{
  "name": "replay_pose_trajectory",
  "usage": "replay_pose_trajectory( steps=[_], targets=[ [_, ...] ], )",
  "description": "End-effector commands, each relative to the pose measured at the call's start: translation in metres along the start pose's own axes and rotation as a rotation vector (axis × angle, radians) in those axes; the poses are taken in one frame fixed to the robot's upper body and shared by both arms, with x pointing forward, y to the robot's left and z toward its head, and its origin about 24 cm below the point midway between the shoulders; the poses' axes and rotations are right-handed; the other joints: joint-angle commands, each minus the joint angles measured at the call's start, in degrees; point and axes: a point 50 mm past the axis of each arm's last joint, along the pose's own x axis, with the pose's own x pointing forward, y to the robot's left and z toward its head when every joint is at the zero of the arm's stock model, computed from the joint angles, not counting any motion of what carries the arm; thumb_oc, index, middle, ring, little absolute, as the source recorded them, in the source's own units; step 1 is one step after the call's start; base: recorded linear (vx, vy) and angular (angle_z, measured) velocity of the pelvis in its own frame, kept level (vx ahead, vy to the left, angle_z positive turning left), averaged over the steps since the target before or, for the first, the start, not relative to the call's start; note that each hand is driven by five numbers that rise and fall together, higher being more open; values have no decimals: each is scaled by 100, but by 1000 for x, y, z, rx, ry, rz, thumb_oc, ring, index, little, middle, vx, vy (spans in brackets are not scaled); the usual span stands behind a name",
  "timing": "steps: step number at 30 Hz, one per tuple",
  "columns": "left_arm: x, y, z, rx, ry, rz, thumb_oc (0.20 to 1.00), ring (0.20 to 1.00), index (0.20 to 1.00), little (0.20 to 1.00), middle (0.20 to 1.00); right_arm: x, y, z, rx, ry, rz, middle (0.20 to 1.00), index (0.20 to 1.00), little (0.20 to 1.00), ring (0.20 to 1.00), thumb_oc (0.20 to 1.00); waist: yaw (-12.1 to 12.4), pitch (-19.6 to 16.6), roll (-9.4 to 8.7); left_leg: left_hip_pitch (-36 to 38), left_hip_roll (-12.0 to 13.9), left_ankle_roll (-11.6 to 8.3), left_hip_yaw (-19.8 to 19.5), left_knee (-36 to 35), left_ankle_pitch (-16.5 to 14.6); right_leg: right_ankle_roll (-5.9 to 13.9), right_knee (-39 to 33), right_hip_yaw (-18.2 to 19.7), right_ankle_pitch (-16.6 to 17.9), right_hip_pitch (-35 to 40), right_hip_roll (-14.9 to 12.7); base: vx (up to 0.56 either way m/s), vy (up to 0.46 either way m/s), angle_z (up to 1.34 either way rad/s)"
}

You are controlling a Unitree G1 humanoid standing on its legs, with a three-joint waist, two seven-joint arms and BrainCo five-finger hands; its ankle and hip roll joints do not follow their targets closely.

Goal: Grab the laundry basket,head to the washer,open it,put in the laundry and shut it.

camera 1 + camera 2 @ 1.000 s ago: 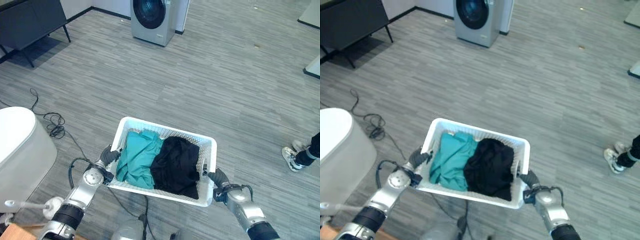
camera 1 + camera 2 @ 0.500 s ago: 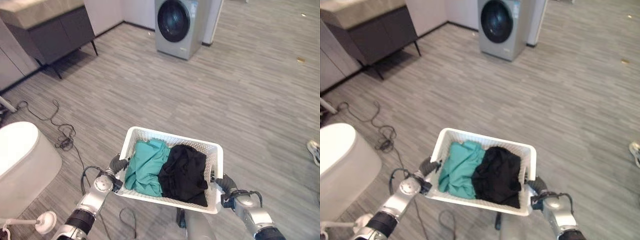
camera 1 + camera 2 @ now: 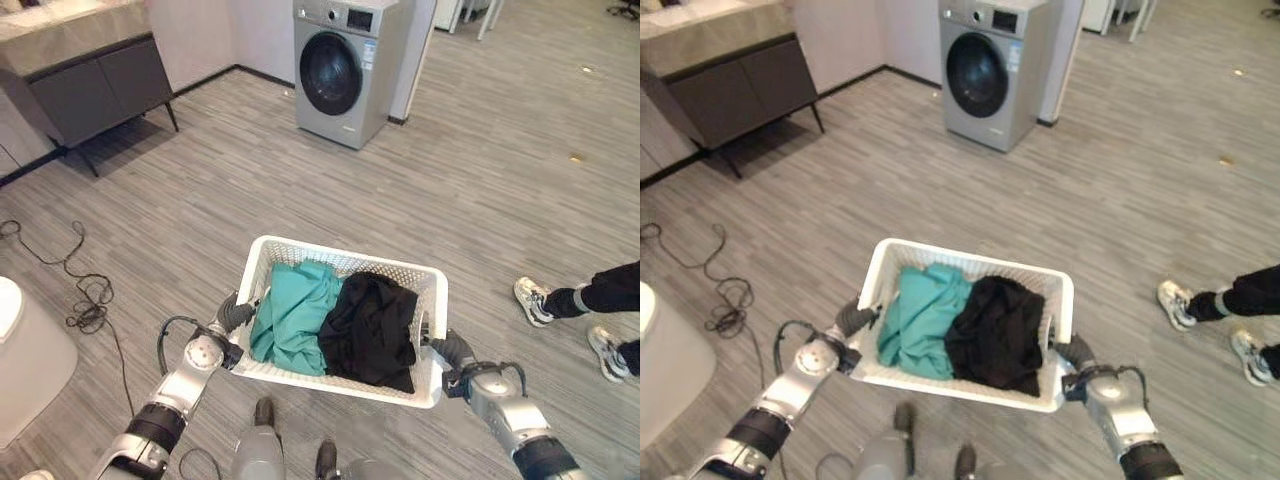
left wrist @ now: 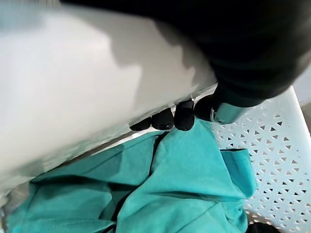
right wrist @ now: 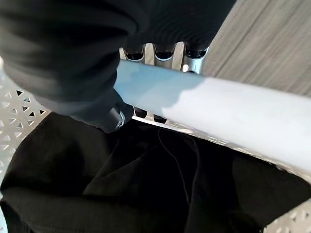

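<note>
I carry a white perforated laundry basket (image 3: pixel 280 250) in front of me, above the floor. In it lie a teal cloth (image 3: pixel 291 316) on the left and a black cloth (image 3: pixel 372 328) on the right. My left hand (image 3: pixel 232 316) is curled round the basket's left rim (image 4: pixel 73 97), dark fingertips (image 4: pixel 183 115) hooked inside over the teal cloth (image 4: pixel 184 179). My right hand (image 3: pixel 452 352) is curled round the right rim (image 5: pixel 214 111), above the black cloth (image 5: pixel 121 184). The grey washer (image 3: pixel 342 66) stands ahead by the far wall, its round dark door (image 3: pixel 327 73) shut.
A dark low cabinet (image 3: pixel 85 80) stands at the far left. A black cord (image 3: pixel 80 290) loops on the floor at left beside a white rounded object (image 3: pixel 20 360). A person's legs and white shoes (image 3: pixel 535 300) are at the right. Open grey plank floor lies between me and the washer.
The camera has moved: the washer now shows whole and larger, the white object has slid further left, and the person's legs show more fully at right. Both hands still hold the basket.
</note>
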Motion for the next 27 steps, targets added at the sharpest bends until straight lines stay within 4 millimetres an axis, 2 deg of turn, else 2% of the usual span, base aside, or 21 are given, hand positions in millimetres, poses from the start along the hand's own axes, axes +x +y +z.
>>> replay_pose_trajectory(
  steps=[1,3,5,7,10,11,12,14,15,16,18,19,21,22,25,26,27],
  targets=[
    [11,27,40,-59,-162,114,200,200,200,200,200,1,27,60,52,-282,150,200,200,200,200,200,304,-217,-65,-18,-181,39,-479,-383,571,747,262,-232,-598,350,-403,345,45,-16],
    [10,28,36,-65,-150,115,200,200,200,200,200,2,30,60,53,-278,162,200,200,200,200,200,357,-219,-46,-75,-212,-12,-914,-441,610,732,358,-108,-765,449,-363,332,75,-21],
    [10,27,34,-61,-144,108,200,200,200,200,200,3,30,59,55,-276,162,200,200,200,200,200,353,-157,-57,-166,-177,-29,-1085,-387,654,696,460,37,-891,525,-361,341,123,-23],
    [11,26,35,-63,-146,101,200,200,200,200,200,2,30,59,62,-278,163,200,200,200,200,200,361,-124,-92,-236,-189,-13,-1100,-213,676,735,396,76,-944,651,-432,371,168,-14],
    [9,25,33,-62,-142,96,200,200,200,200,200,0,28,53,62,-261,162,200,200,200,200,200,334,-271,-107,-237,-166,42,-1023,18,659,822,292,160,-996,824,-537,358,189,-17],
    [9,23,34,-58,-146,86,200,200,200,200,200,-2,26,50,62,-262,160,200,200,200,200,200,350,-363,-149,-383,-270,88,-998,446,674,895,322,179,-1015,936,-700,628,357,-8],
    [9,23,33,-59,-145,84,200,200,200,200,200,-3,25,48,72,-256,155,200,200,200,200,200,364,-436,-207,-423,-382,121,-978,733,530,959,406,210,-969,980,-823,686,400,-3],
    [8,23,33,-47,-148,74,200,200,200,200,200,-4,24,43,85,-248,146,200,200,200,200,200,364,-538,-374,-378,-631,315,-827,1149,95,1180,940,280,-577,917,-1137,451,282,-15],
    [9,23,33,-47,-148,74,200,200,200,200,200,-4,24,43,85,-248,146,200,200,200,200,200,368,-552,-367,-394,-622,317,-827,1143,107,1181,940,286,-566,896,-1129,483,352,-16],
    [10,25,36,-18,-154,73,200,200,200,200,200,-5,21,39,94,-242,127,200,200,200,200,200,311,-561,-500,-194,-817,543,-713,1256,-243,1347,2079,417,371,532,-1365,405,325,-17],
    [9,29,39,-5,-160,86,200,200,200,200,200,-5,21,40,93,-248,123,200,200,200,200,200,199,-486,-445,103,-841,766,-657,1208,-451,1358,3205,552,966,14,-1388,448,346,-12],
    [8,32,38,-4,-159,94,200,200,200,200,200,-5,22,39,97,-247,122,200,200,200,200,200,185,-455,-412,319,-862,868,-640,1185,-597,1369,3570,544,1031,-201,-1399,385,257,5],
    [6,40,40,-2,-170,117,200,200,200,200,200,-5,22,41,86,-254,124,200,200,200,200,200,145,-372,-320,669,-833,968,-575,1110,-730,1327,3860,229,1036,-772,-1691,483,222,-15],
    [5,42,39,-9,-169,123,200,200,200,200,200,-5,20,41,76,-256,121,200,200,200,200,200,8,-331,-260,1107,-845,959,-597,929,-825,1228,3168,-63,530,-1173,-1601,468,133,-42],
    [3,43,37,-7,-167,120,200,200,200,200,200,-6,16,40,70,-253,114,200,200,200,200,200,-79,-331,-221,1245,-843,938,-660,842,-859,1226,2794,-176,431,-1232,-1504,339,16,-12],
    [2,41,33,-14,-163,118,200,200,200,200,200,-6,11,40,64,-254,97,200,200,200,200,200,-184,-308,-246,1543,-913,822,-709,699,-1021,1308,1435,-328,338,-1507,-1469,439,-72,28],
    [2,40,33,-19,-164,114,200,200,200,200,200,-6,8,40,58,-252,89,200,200,200,200,200,-247,-290,-216,1645,-888,746,-786,666,-1134,1363,686,-424,423,-1389,-1441,582,-103,37]
  ],
)
